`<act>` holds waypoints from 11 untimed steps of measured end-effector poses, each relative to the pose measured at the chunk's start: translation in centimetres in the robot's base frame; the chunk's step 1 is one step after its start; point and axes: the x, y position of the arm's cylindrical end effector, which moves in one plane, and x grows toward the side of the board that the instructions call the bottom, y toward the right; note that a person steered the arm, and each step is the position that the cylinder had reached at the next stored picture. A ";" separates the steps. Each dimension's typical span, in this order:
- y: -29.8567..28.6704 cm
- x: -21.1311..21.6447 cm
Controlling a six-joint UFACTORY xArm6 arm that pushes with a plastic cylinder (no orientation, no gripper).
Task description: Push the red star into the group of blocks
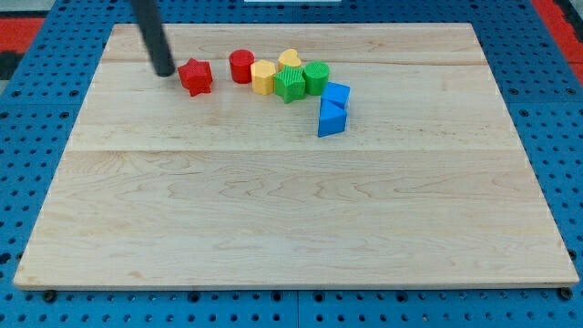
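Camera view shows the tip (165, 72) just beside the red star (195, 77), on its left, near the far edge of the table (273, 228); no pincer exists on this rod. The red cylinder (241, 66) of the group stands near on the right. An off-centre push could turn the star aside, past the group.

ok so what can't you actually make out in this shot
- Camera view: the rod runs out of the top edge, so the arm above it is cut off.
- My tip is just left of the red star; whether they touch is too close to tell.
- The yellow block at the back is partly hidden by the green blocks in front.
- The two blue blocks overlap, so their exact shapes stay unclear.
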 end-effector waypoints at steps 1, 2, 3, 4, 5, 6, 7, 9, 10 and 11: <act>2.6 1.1; -0.9 2.0; -2.4 7.2; 0.4 7.9; 1.2 7.1; 2.3 6.1; 4.5 4.5; 10.5 2.8; 11.5 0.8; 11.9 -0.9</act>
